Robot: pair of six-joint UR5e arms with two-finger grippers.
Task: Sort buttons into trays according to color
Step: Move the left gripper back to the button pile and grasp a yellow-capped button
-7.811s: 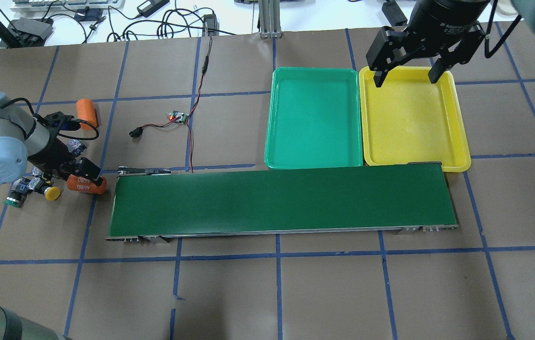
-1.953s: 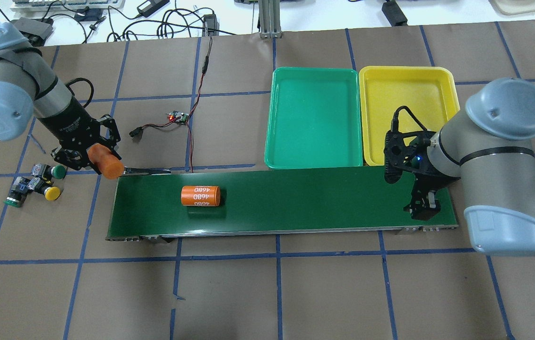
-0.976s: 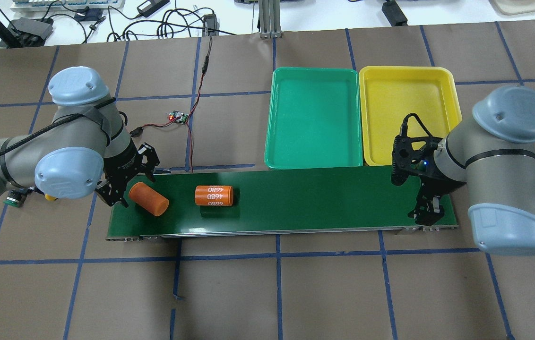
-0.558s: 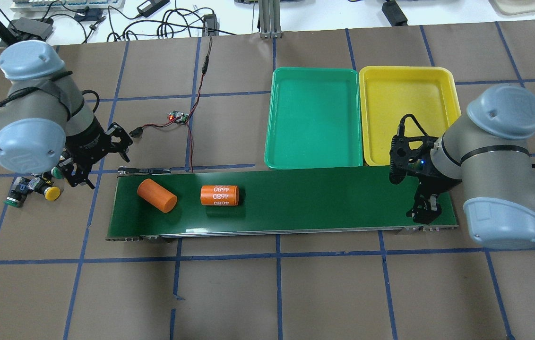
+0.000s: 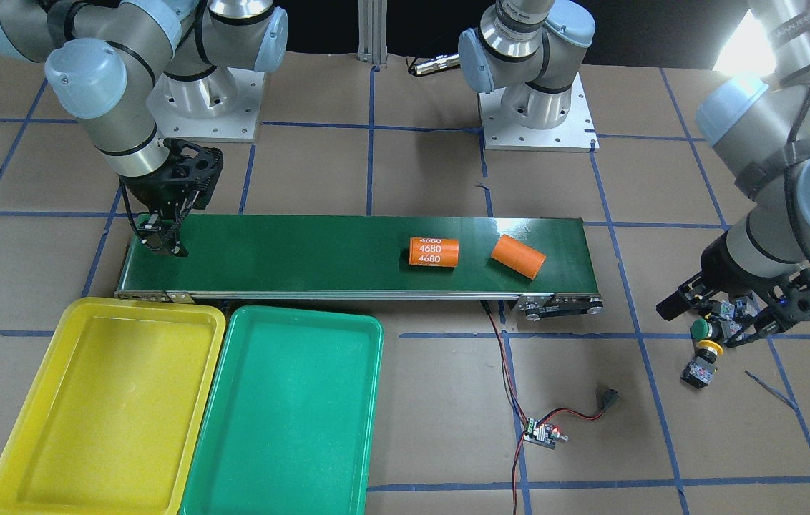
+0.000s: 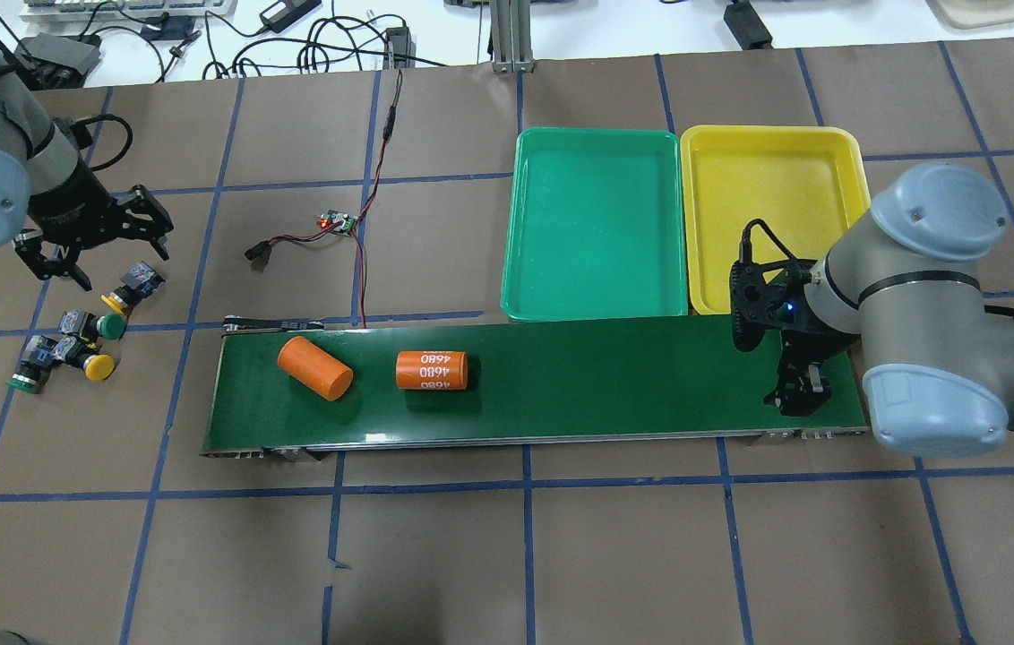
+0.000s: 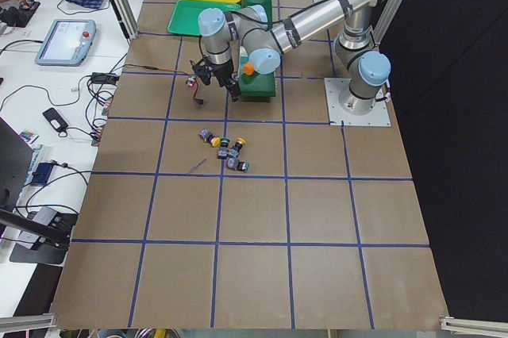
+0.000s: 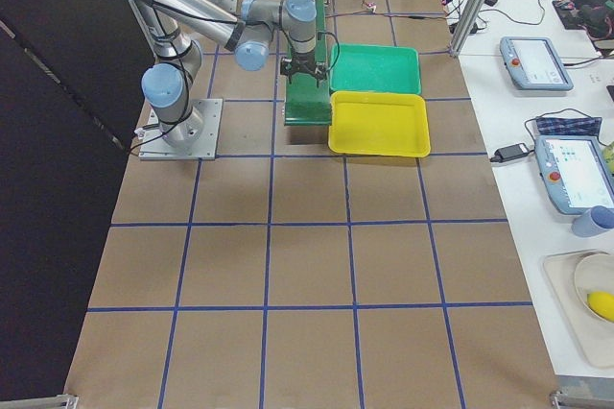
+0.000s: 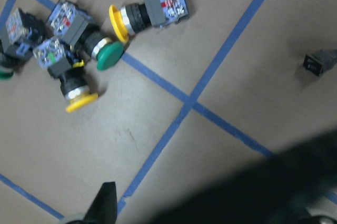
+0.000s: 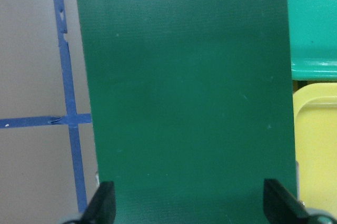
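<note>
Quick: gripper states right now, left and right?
Left gripper: open, empty, near the buttons.
Right gripper: open, empty, over the conveyor belt.

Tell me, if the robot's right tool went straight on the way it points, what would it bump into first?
Most likely the green conveyor belt. The right tool points straight down at the belt's end, open, and the wrist view shows only bare belt between its fingers. How high it hangs above the belt is hard to tell.
</note>
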